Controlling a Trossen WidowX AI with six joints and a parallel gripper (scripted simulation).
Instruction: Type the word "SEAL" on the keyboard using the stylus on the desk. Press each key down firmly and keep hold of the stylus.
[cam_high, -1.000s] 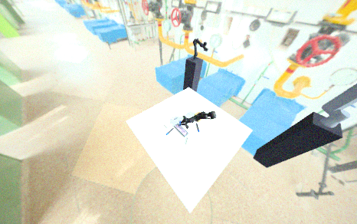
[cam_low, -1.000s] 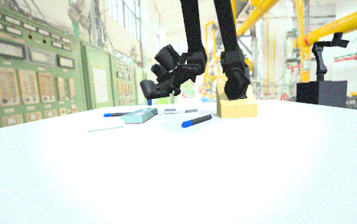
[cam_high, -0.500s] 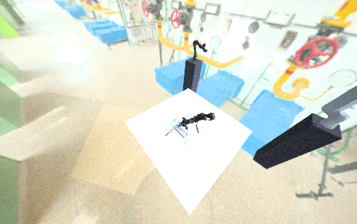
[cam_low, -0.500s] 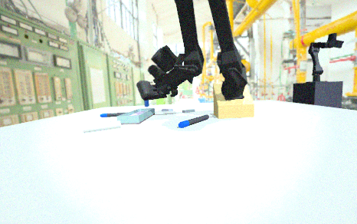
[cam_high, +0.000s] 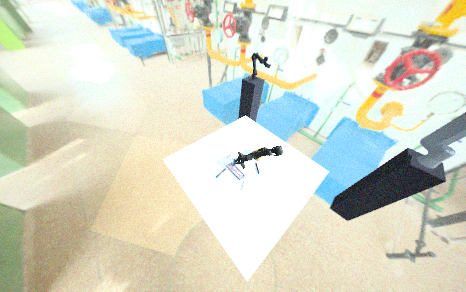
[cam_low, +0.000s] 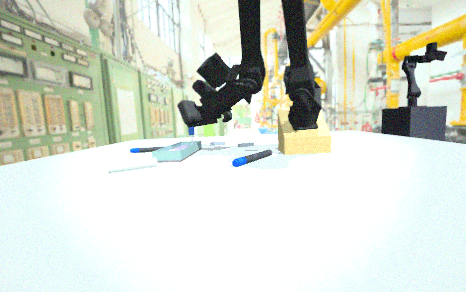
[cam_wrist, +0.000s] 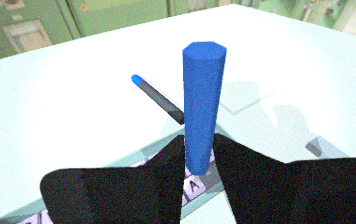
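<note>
The keyboard (cam_high: 235, 172) (cam_low: 176, 152) is a small pale teal bar with lilac keys lying on the white desk (cam_high: 247, 225) (cam_low: 250, 225). In the wrist view its rim (cam_wrist: 146, 150) runs behind the fingers, and a key marked A (cam_wrist: 194, 186) shows just below them. My gripper (cam_wrist: 198, 140) is shut on the blue stylus (cam_wrist: 202, 100) (cam_low: 191, 131), which stands roughly upright between the fingertips. The stylus's lower end is over the keyboard, close behind the A key. Whether it touches a key I cannot tell. The fingers hide several keys.
A dark pen with a blue end (cam_low: 252, 158) (cam_high: 257, 168) lies to one side of the keyboard, and another such pen (cam_low: 145, 149) (cam_wrist: 160, 101) (cam_high: 220, 173) lies on its other side. A tan block (cam_low: 306, 142) stands near the arm. Small flat grey pieces lie behind.
</note>
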